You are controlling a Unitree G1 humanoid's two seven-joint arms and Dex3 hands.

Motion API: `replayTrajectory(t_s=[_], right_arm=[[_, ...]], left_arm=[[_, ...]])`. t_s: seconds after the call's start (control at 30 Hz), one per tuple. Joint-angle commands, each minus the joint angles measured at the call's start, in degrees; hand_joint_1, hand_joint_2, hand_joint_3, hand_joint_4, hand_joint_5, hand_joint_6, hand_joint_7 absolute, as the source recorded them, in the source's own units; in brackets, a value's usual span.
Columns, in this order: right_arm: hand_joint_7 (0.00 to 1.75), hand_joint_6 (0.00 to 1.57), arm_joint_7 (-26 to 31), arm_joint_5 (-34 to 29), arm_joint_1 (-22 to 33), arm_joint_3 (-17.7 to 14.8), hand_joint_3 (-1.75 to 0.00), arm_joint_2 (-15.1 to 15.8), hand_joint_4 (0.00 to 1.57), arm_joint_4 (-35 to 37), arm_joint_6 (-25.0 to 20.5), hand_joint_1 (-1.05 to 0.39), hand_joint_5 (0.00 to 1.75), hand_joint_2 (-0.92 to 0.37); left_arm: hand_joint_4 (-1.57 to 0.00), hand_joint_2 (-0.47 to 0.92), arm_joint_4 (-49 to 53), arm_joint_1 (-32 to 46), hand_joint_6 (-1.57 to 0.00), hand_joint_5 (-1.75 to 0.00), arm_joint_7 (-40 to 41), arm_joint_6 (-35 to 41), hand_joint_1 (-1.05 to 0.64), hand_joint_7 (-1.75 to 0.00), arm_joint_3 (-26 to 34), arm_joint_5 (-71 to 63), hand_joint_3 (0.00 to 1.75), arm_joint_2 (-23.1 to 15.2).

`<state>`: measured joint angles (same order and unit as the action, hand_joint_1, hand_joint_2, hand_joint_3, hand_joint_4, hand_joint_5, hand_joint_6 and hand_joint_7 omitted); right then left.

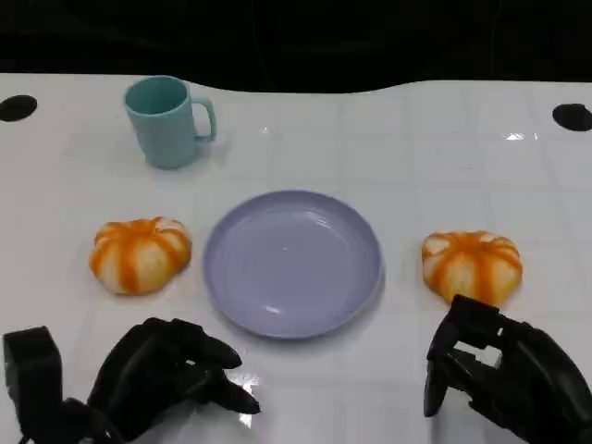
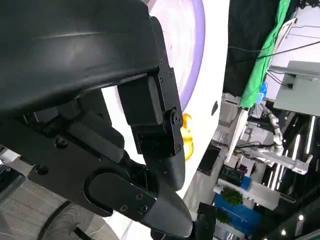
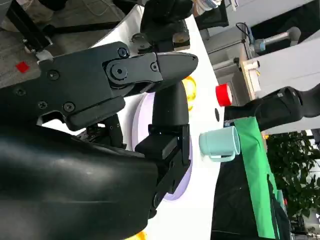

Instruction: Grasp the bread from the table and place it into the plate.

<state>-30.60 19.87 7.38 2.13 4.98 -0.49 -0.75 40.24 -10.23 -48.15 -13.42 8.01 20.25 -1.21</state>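
Two orange-and-white striped breads lie on the white table, one on each side of the plate. The left bread (image 1: 141, 254) sits beside the lavender plate (image 1: 292, 264), which holds nothing. The right bread (image 1: 472, 265) lies on the plate's other side. My right hand (image 1: 504, 370) hangs just in front of the right bread with fingers curved down, holding nothing. My left hand (image 1: 171, 375) is near the table's front edge, fingers spread toward the plate, holding nothing. The left wrist view shows the plate (image 2: 192, 40) and a sliver of bread (image 2: 187, 142). The right wrist view shows bread (image 3: 190, 90) past the fingers (image 3: 170, 107).
A teal mug (image 1: 168, 120) stands at the back left, handle to the right; the right wrist view shows it too (image 3: 220, 142). Two black round holes (image 1: 17, 107) mark the table's far corners. Beyond the table, a red object (image 3: 223, 95) and green cloth.
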Motion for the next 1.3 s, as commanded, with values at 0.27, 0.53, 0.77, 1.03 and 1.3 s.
replayTrajectory(t_s=[0.27, 0.53, 0.77, 1.03, 1.3], right_arm=[[1.47, 0.56, -0.1, -0.5, 0.0, -0.5, -0.24, 0.9, 0.59, -0.6, 1.5, -0.54, 1.75, -0.92], [1.35, 0.47, -1.6, -4.4, -3.6, -1.6, -0.25, 2.2, 0.47, 2.8, 11.6, -0.56, 1.7, -0.92], [0.73, 0.44, -0.4, -12.5, -7.8, -1.7, -0.22, 5.9, 0.46, 7.3, 25.0, -0.51, 1.26, -0.92], [0.1, 0.42, 8.0, -31.7, -10.3, -1.4, -0.15, 14.0, 0.26, 4.2, 29.2, -0.59, 0.71, -0.92], [0.0, 0.31, 15.9, -46.3, -11.5, -0.6, -0.04, 19.1, 0.36, 0.8, 26.6, -0.62, 0.21, -0.92]], left_arm=[[-1.57, 0.67, 1.9, -0.8, -1.57, -0.19, -0.3, -1.1, -1.05, -0.07, 0.2, -0.1, 0.0, -0.9], [-1.57, 0.66, 3.0, -1.4, -1.56, -0.18, -0.3, -0.3, -1.05, -0.05, 0.5, 0.4, 0.0, -0.5], [-1.57, 0.66, 2.6, -1.2, -1.55, -0.17, -0.1, -0.7, -1.03, -0.03, 0.3, 0.0, 0.0, -0.5], [-1.57, 0.67, 2.9, -1.2, -1.56, -0.17, -0.4, -0.6, -1.05, -0.02, 0.4, 0.2, 0.0, -0.5], [-1.57, 0.66, 2.7, -1.1, -1.56, -0.18, -0.4, -0.2, -1.03, -0.02, 0.5, 0.4, 0.0, -0.5]])
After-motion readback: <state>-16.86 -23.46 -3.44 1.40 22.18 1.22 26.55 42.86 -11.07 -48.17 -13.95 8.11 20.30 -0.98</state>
